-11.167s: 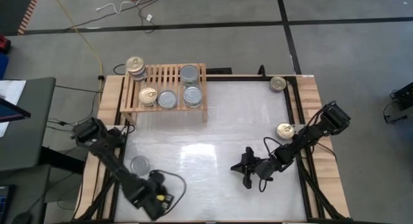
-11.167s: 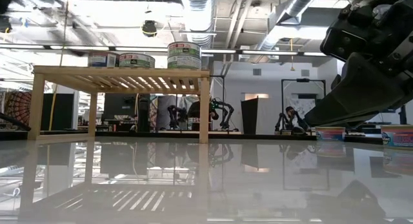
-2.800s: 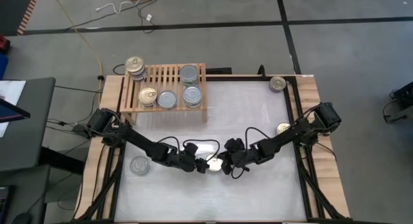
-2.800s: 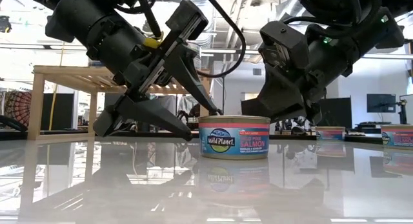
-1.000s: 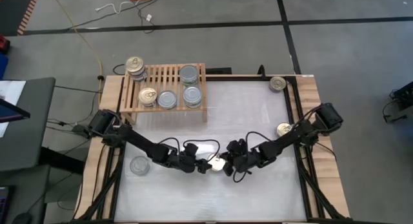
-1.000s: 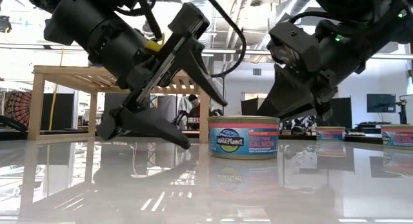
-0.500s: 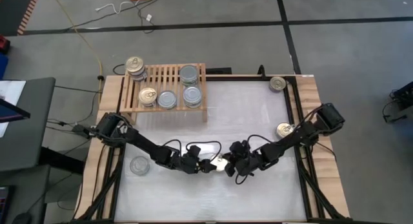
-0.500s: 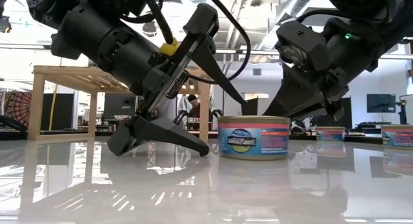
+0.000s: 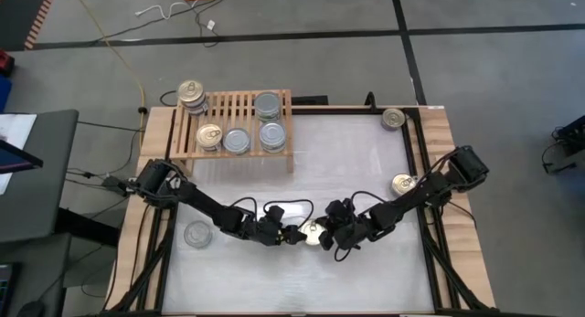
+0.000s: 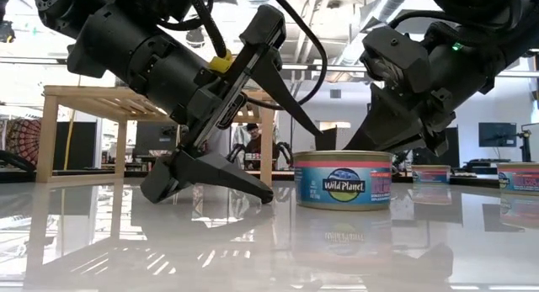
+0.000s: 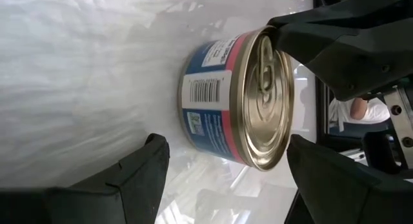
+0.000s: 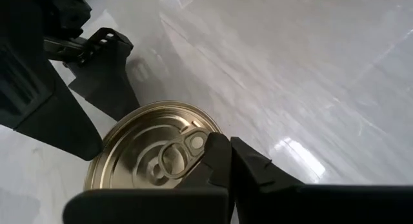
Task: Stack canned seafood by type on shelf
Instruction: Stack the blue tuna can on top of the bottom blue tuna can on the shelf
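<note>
Between both tools (image 9: 291, 235), gold-topped can (image 9: 312, 233)

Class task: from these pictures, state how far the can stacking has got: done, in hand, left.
Done: several cans sit on the shelf. In hand: a gold-topped can stands mid-table between the open left gripper and shut right gripper. Left: that can, a silver-topped can, and two gold-topped cans at the table's right edge.
</note>
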### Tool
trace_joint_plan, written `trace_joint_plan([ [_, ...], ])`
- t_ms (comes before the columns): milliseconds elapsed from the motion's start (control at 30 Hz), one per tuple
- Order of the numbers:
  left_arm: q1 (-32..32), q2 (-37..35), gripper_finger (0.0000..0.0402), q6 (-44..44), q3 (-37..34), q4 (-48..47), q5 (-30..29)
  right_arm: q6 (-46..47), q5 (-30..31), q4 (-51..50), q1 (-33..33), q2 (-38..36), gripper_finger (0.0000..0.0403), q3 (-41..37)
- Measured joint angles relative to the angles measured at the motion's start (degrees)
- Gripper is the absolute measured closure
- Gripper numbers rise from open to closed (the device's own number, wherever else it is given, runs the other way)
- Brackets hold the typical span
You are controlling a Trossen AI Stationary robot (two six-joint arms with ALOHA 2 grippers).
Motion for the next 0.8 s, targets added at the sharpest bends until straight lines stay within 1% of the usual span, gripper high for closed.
trace_joint_plan([
  [100, 0.00, 0.02, 0.0100, -0.06, 0.00, 0.18, 0.02, -0.50, -0.05, 0.11, 0.00, 0.02, 0.0378, 0.03],
  [200, 0.00, 0.02, 0.0100, -0.30, 0.00, 0.36, 0.00, 1.14, -0.05, -1.07, -0.02, -0.01, 0.0382, 0.13],
  [400, 0.00, 0.07, 0.0100, -5.55, -0.02, 0.37, -0.13, 2.25, -0.02, -1.44, -0.04, -0.03, 0.0383, 0.13],
  [700, -0.02, 0.15, 0.0100, -8.31, -0.02, 0.43, -0.42, 5.73, 0.04, -2.56, -0.04, -0.07, 0.0384, 0.13],
  [800, -0.05, 1.02, 0.0100, -9.66, 0.94, 0.72, -1.07, 7.21, 0.28, -2.81, 0.12, -0.07, 0.0384, 0.09],
])
